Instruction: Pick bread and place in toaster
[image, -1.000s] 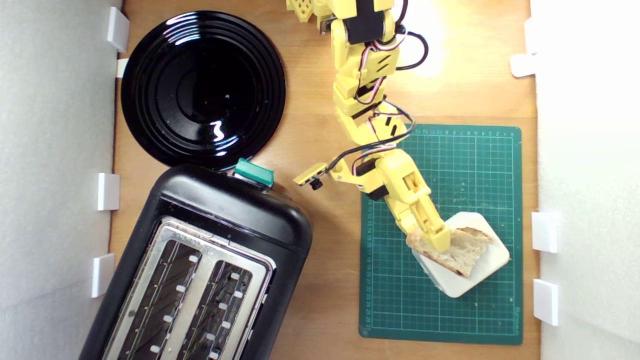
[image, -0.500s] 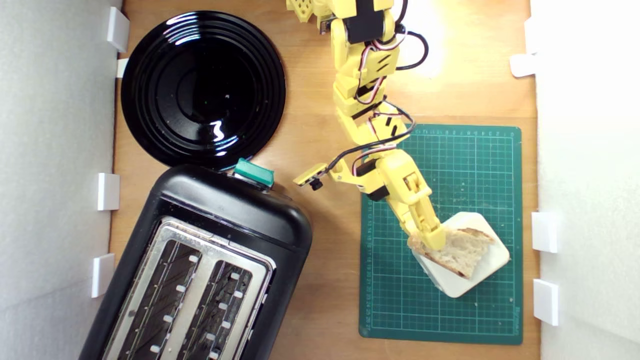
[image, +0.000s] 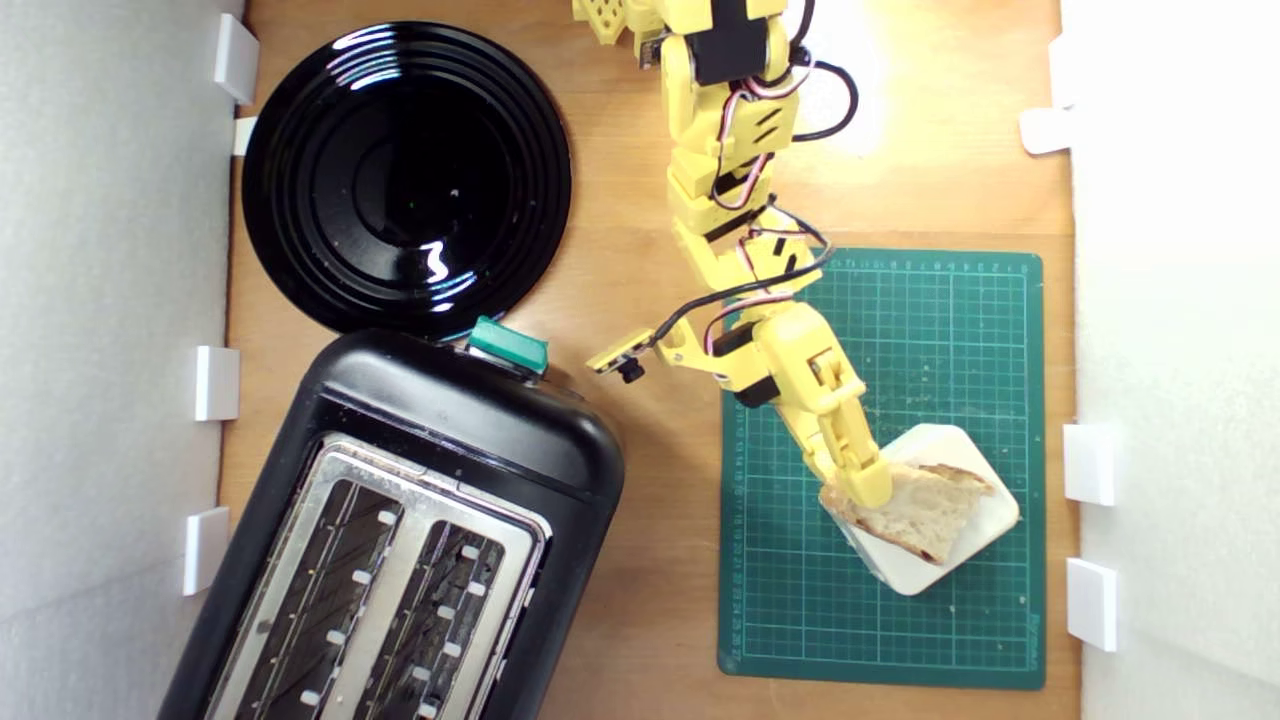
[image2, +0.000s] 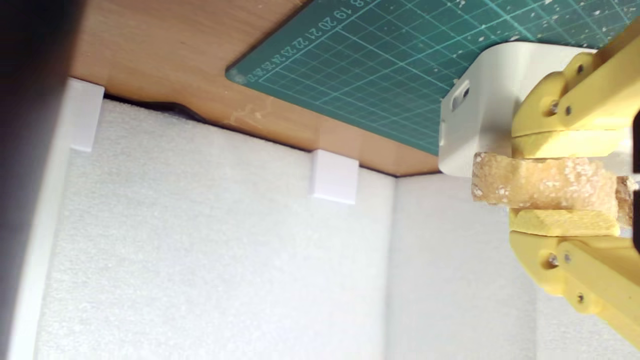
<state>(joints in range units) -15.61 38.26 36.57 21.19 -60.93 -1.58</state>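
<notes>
I use the toaster (image: 400, 540) as my main marker. It sits low on the exterior view's left, tipped at a slant, with two long slots open in its shiny top. Its green lever (image: 508, 346) is on the end that faces the black plate (image: 405, 175), which sits just past that end.

Off to the exterior view's right of the toaster, well apart from it, is the green mat (image: 880, 600). On the mat is a white block (image: 975, 530), and the bread (image: 920, 510) is over that block.

My claw (image2: 562, 192) is closed on the bread's edge. In the wrist view I see one yellow finger above the slice and one below, both pressing on the crumb. The bread sticks out flat past the fingers. I cannot tell if it has left the block yet.

I think this is the lifting step. To do it well, I should go straight up slowly, so the soft bread does not tear or slip. I should keep the squeeze steady. Then I would carry it across to the toaster, turn the slice to match the slanted slot, and lower it gently in.
</notes>
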